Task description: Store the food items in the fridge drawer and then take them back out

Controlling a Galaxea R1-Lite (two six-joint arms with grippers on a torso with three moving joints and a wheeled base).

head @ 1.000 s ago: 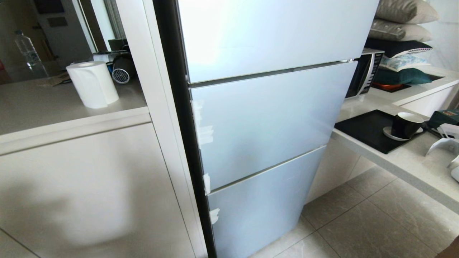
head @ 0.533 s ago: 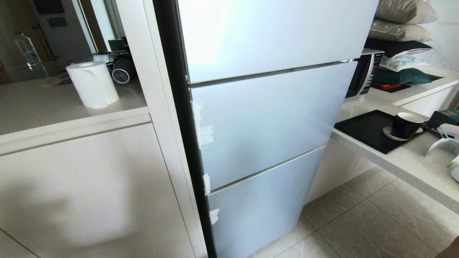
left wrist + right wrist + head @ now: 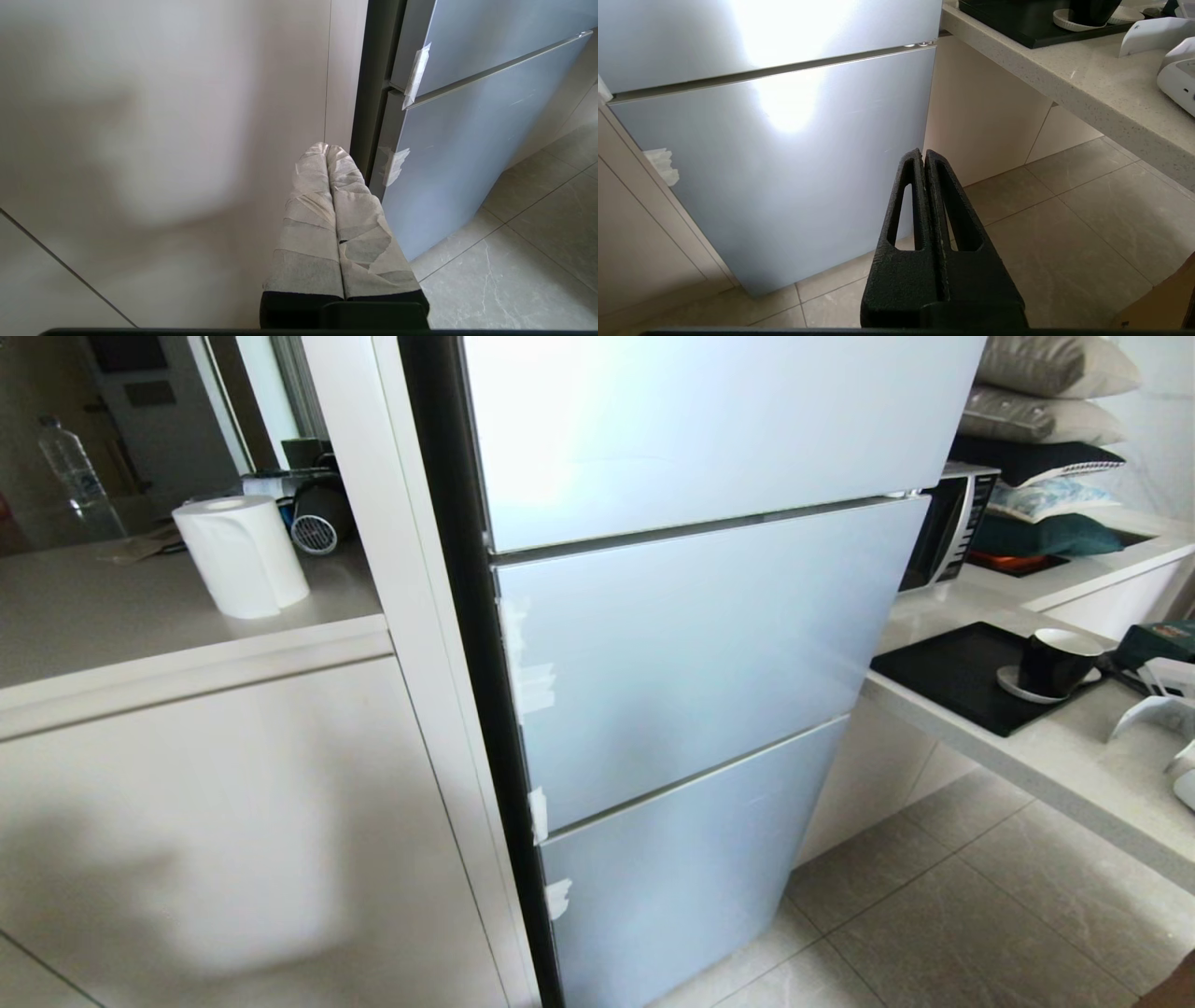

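Three closed fridge doors (image 3: 691, 644) fill the centre of the head view; neither the food items nor the fridge drawer is visible. Left wrist view: the left gripper (image 3: 327, 149), tape-wrapped, fingers pressed together and empty, sits at lower centre. Right wrist view: the right gripper (image 3: 923, 154), black, likewise clenched and empty, at lower centre.

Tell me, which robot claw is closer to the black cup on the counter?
Right. The right gripper hangs low by the counter where the black cup sits; the left gripper hangs past the fridge, by the white cabinet.
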